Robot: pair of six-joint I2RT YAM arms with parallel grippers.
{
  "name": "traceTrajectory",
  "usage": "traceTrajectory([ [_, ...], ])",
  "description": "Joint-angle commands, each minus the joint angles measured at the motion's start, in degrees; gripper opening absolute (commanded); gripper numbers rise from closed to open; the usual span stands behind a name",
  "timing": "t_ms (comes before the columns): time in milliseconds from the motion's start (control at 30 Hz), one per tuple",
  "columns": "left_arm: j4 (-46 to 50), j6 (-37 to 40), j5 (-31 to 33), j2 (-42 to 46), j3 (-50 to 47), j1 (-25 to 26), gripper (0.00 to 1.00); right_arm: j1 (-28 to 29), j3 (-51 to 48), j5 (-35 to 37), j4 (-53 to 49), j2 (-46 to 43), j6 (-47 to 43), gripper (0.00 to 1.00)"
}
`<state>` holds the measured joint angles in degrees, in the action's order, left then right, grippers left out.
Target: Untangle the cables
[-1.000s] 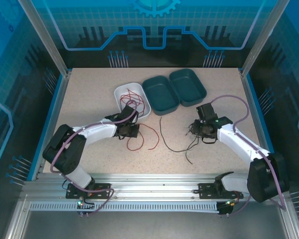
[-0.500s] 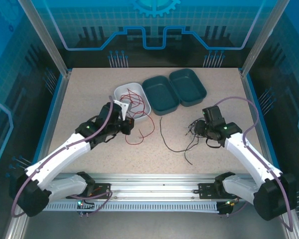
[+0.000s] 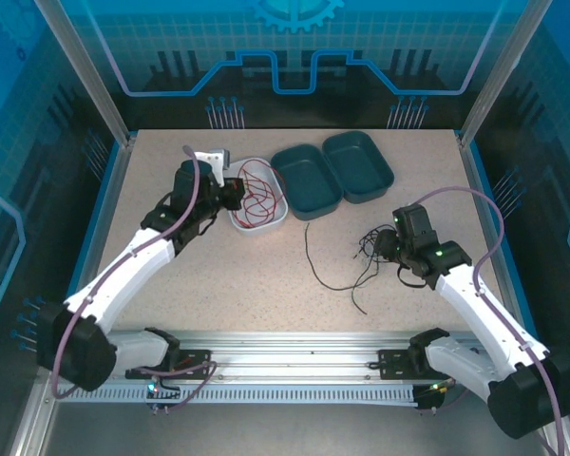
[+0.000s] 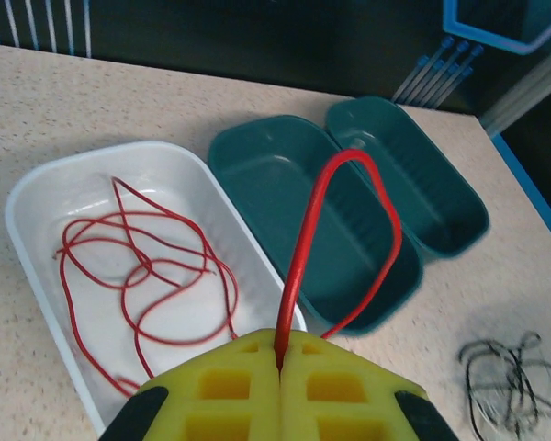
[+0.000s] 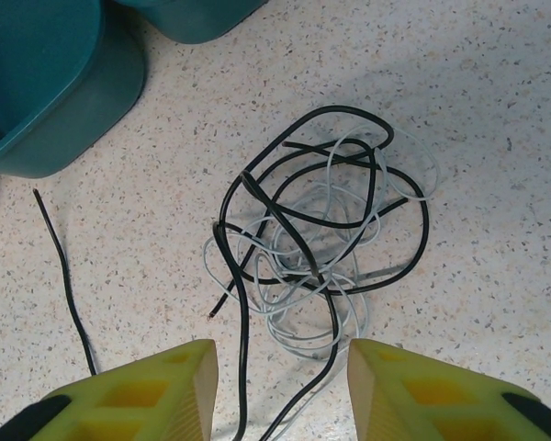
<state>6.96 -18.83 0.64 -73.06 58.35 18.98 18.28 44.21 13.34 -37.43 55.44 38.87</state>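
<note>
Tabletop (image 3: 218,285) speckled beige; left gripper (image 4: 280,354) pinches red cable (image 4: 298,257), right gripper (image 5: 280,372) parted over tangle (image 5: 298,241).

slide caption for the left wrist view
Shut left end effector pinches the red cable, the rest coiled in the white tray beside two teal trays.

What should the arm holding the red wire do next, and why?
Probably the left pincer should open and let go. It is shut on a loop of the red cable, high over the white tray, where the rest of that cable already lies coiled, apart from the black and grey tangle on the table.
</note>
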Motion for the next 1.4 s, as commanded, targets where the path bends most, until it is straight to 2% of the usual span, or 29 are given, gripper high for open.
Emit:
traceTrajectory([
  [0,-10.01,-3.79,-3.65,-4.41,0.19,-3.2,0.0,-0.7,-0.66,1.08,-1.68,-0.82,-0.55,0.42],
  [267,-13.23,-7.02,-7.98,-14.07,1.12,-6.94,0.0,-0.67,-0.18,0.81,-1.51,-0.25,-0.29,0.42],
  [533,-15.02,-6.99,-5.65,-21.1,1.15,-7.47,0.0,-0.62,-0.46,-0.49,-0.33,1.71,0.06,0.43],
  [733,-13.85,-5.64,-3.41,-27.08,4.63,-7.56,0.02,-0.61,-0.62,-0.75,-0.1,1.86,0.06,0.43],
  [800,-13.04,-5.01,-2.72,-28.58,6.03,-7.56,0.13,-0.57,-0.75,-0.85,-0.1,1.86,0.06,0.43],
  [900,-11.85,-4.49,-2.37,-29.01,7.42,-7.56,0.37,-0.62,-0.76,-1.09,-0.1,2.08,-0.11,0.43],
  [1000,-11.84,-4.72,-3.17,-27.04,7.28,-7.47,0.53,-0.53,-0.55,-0.6,-1.01,2.54,0.21,0.43],
  [1200,-9.57,-3.91,-2.66,-20.89,5.99,-6.97,0.78,-0.43,0.27,3.03,-4.71,3.64,1.2,0.44],
  [1300,-7.67,-3.06,-1.39,-18.42,5.52,-6.59,0.96,-0.39,0.44,3.14,-4.98,4.29,1.35,0.46],
  [1367,-7.08,-2.94,-1.58,-16.73,4.91,-6.29,0.99,-0.36,0.56,3.01,-4.93,4.72,1.45,0.47],
])
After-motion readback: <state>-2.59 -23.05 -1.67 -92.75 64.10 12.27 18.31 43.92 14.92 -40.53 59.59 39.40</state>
